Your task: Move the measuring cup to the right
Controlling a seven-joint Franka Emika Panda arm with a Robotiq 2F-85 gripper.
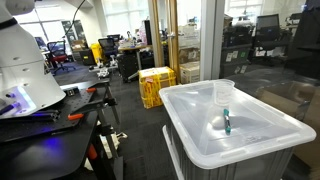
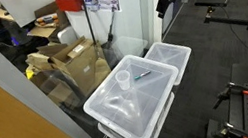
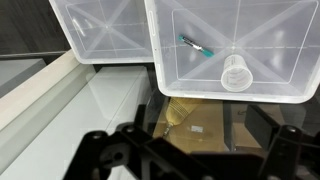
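This looks like an open-plan office doubling as a robotics lab: monitors (image 1: 266,22) on desks behind a glass wall (image 1: 250,65), office chairs (image 1: 58,50) on dark carpet (image 1: 130,110), a yellow crate (image 1: 156,86), cardboard boxes (image 2: 70,60), and a workbench (image 1: 45,128) strewn with tools.

Measuring cup (image 3: 236,72) stands on the storage bin lid (image 3: 280,30), marker (image 3: 198,47) lying near it, both well ahead of gripper (image 3: 190,150).

Clear plastic measuring cup (image 3: 236,73); translucent, smooth, glossy plastic bin lid (image 3: 282,38).
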